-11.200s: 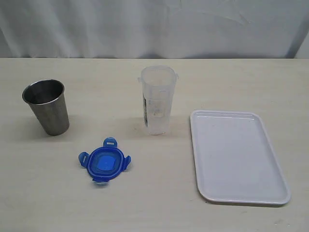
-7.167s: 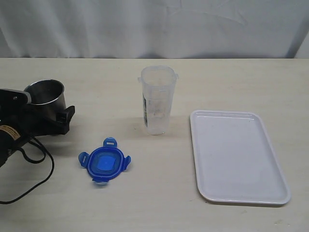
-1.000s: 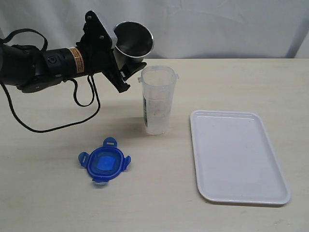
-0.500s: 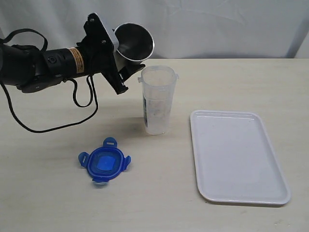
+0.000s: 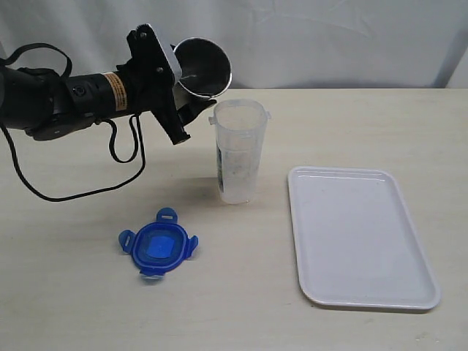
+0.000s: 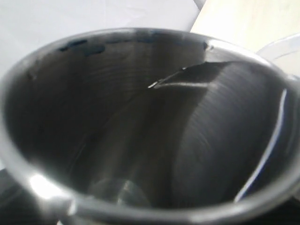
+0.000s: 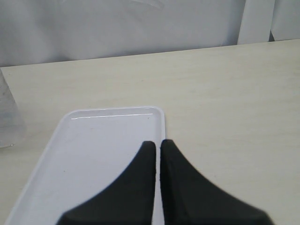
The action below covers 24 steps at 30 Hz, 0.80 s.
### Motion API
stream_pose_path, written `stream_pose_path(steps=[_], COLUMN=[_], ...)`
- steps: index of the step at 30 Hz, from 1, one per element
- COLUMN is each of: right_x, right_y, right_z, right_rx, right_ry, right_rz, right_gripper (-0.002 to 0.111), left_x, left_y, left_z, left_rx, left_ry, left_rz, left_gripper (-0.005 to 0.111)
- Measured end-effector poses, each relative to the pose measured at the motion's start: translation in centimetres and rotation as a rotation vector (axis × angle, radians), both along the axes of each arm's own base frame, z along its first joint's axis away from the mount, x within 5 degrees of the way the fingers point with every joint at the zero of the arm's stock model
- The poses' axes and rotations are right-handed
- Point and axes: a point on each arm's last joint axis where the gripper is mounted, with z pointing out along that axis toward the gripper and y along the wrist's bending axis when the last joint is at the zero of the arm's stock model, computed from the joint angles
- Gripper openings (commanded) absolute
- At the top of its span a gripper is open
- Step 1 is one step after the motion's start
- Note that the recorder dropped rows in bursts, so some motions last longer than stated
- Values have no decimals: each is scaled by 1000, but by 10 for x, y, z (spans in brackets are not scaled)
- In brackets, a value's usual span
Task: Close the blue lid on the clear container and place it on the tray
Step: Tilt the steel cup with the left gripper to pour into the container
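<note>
- Blue lid point(image 5: 159, 247) lies on the table point(image 5: 66, 307), apart from the open clear container point(image 5: 238, 150) beside the tray point(image 5: 363, 238).
- Left gripper point(image 5: 181, 93) grasps a steel cup point(image 5: 202, 67) tilted at its mouth; right gripper point(image 7: 157, 150) clenched, empty.
- Lidding not begun; next, pour from the cup into the container.

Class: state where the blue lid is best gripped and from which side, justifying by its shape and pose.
Probably from above, pinching the blue lid across two opposite rim edges: it lies flat on the table, so a top-down approach reaches its thin sides.
</note>
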Motion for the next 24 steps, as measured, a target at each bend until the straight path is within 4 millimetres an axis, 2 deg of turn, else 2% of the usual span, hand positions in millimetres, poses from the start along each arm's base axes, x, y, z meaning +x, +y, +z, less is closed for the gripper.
stream_pose_path(steps=[12, 18, 24], right_x=[0, 0, 0], right_y=[0, 0, 0], right_z=[0, 0, 0], right_rx=[0, 0, 0], right_ry=[0, 0, 0], right_rz=[0, 0, 0], right_gripper=[4, 4, 4], left_x=[1, -1, 1], left_y=[1, -11, -24], left_z=[0, -1, 7], left_rx=[-3, -2, 26], left_ry=[9, 49, 20], left_rz=[25, 80, 70], left_gripper=[0, 0, 0])
